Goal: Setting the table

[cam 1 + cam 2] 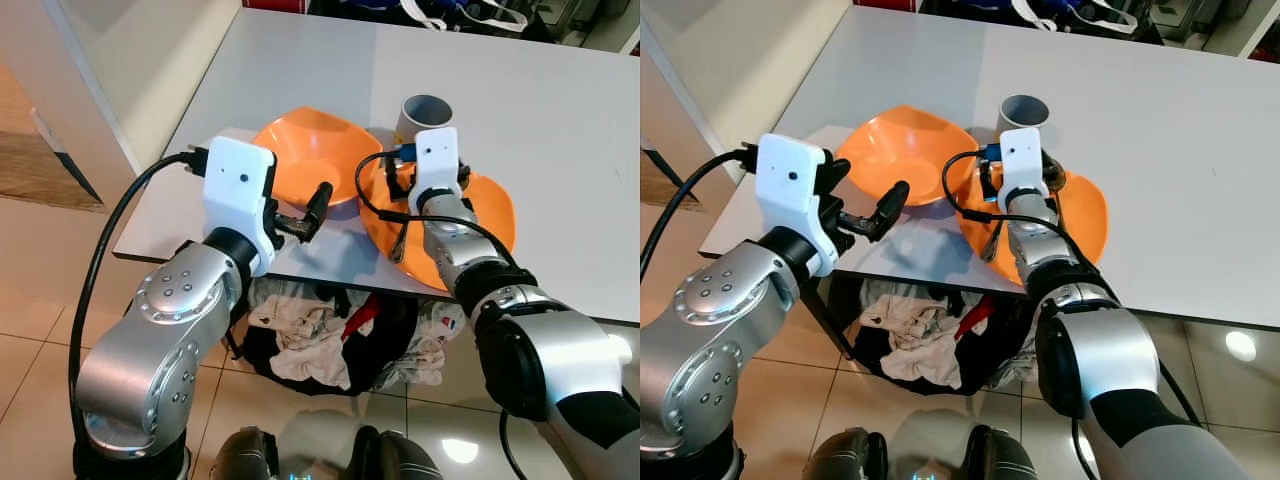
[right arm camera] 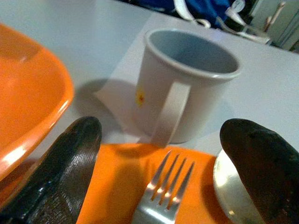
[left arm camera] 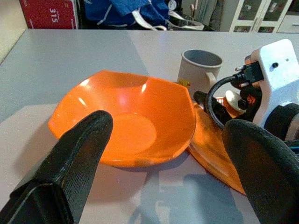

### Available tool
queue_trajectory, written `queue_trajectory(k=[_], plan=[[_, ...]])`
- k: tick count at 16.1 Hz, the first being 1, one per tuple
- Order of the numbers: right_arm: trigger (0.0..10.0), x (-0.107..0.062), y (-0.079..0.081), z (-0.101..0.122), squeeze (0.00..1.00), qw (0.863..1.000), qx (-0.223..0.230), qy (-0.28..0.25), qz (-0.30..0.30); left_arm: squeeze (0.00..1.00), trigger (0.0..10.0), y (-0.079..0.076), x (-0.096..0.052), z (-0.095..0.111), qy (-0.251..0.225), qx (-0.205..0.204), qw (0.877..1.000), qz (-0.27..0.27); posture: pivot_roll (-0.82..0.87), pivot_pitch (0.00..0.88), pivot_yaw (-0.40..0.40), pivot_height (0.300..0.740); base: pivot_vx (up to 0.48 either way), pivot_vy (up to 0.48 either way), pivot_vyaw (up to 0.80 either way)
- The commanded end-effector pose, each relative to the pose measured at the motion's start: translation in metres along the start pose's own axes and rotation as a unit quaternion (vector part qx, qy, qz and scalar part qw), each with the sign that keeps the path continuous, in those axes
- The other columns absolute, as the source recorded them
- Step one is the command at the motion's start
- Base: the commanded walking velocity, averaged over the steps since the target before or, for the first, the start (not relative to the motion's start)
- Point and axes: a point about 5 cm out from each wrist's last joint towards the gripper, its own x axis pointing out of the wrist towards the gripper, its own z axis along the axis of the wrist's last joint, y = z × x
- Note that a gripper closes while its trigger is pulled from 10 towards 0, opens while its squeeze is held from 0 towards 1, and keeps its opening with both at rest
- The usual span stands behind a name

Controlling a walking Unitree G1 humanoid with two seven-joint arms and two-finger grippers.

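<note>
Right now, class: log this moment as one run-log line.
left gripper open, facing orange bowl | right gripper open over fork, facing mug

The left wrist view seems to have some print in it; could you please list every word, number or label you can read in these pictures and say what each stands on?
"315": white digits on the red box beyond the far end of the table; a smaller line above them is too blurred to read.
Small yellow mark on the grey mug, near its handle: too small and blurred to read.
Nothing else legible.
</note>
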Motion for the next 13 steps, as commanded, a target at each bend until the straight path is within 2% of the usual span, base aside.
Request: queue_trajectory(k=[1,8,10,12,13], plan=[[10.0,0.002,-0.005,0.012,0.00,1.000,-0.007,-0.029,-0.009,0.00,10.0,-0.004,0.003,0.002,-0.007,0.001,1.000,-0.014,0.17,0.071,-0.011,0.740,0.000,0.000,0.00],[10.0,0.003,-0.001,0.026,0.00,0.997,-0.011,-0.072,-0.003,0.00,10.0,-0.004,0.012,-0.001,-0.014,0.003,1.000,-0.023,0.13,0.025,-0.013,0.740,0.000,0.000,0.00],[10.0,0.002,0.003,0.033,0.00,0.995,-0.008,-0.099,0.006,0.00,10.0,-0.003,0.016,-0.002,-0.017,0.004,1.000,-0.021,0.12,0.006,-0.014,0.740,0.000,0.000,0.00],[10.0,0.001,0.000,0.042,0.00,0.990,-0.017,-0.138,-0.008,0.00,10.0,0.000,0.020,-0.005,-0.022,0.001,1.000,-0.013,0.09,0.000,-0.012,0.740,0.000,0.000,0.00],[10.0,0.001,-0.001,0.043,0.00,0.990,-0.018,-0.140,-0.010,0.00,10.0,0.000,0.021,-0.005,-0.023,0.001,1.000,-0.013,0.09,0.000,-0.012,0.740,0.000,0.000,0.00]])
